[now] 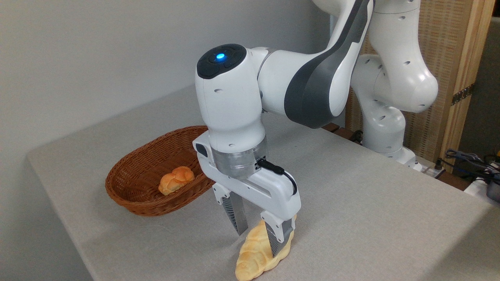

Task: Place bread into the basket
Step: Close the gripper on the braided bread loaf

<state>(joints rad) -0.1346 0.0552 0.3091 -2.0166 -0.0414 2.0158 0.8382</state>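
— Grey tabletop (351,203), plain pale wall behind, wood-and-reed screen (453,58) off to the right. What've we got on it?

— White Panda arm (312,86) reaching over from the back right, blue light lit on top of the wrist housing. Gripper (259,232) pointing straight down at the tabletop.

— And the bread (254,253)?

— Long pale braided loaf, lying on the tabletop near the bottom of the view, lower end nearly at the frame edge. It's right under the gripper, well apart from the basket (129,191).

— Has the hand got it?

— Jaws are spread wide, approx. the loaf's width. Right finger sits in front of the loaf, overlapping its upper part; left finger hangs just beside it on the left w/ a gap showing. So open around it, not clamped. Can't tell if the right pad is actually touching the crust.

— Loaf lifted at all?

— Doesn't look it; it rests on the table.

— Basket?

— Oval reddish-brown wicker, to the left and further back, partly hidden behind the wrist. One small round orange bun (175,180) inside, on the basket floor toward the right side.

— Anything else?

— Cables (468,160) and some gear at the far right edge, past the table. Too cluttered to make out.
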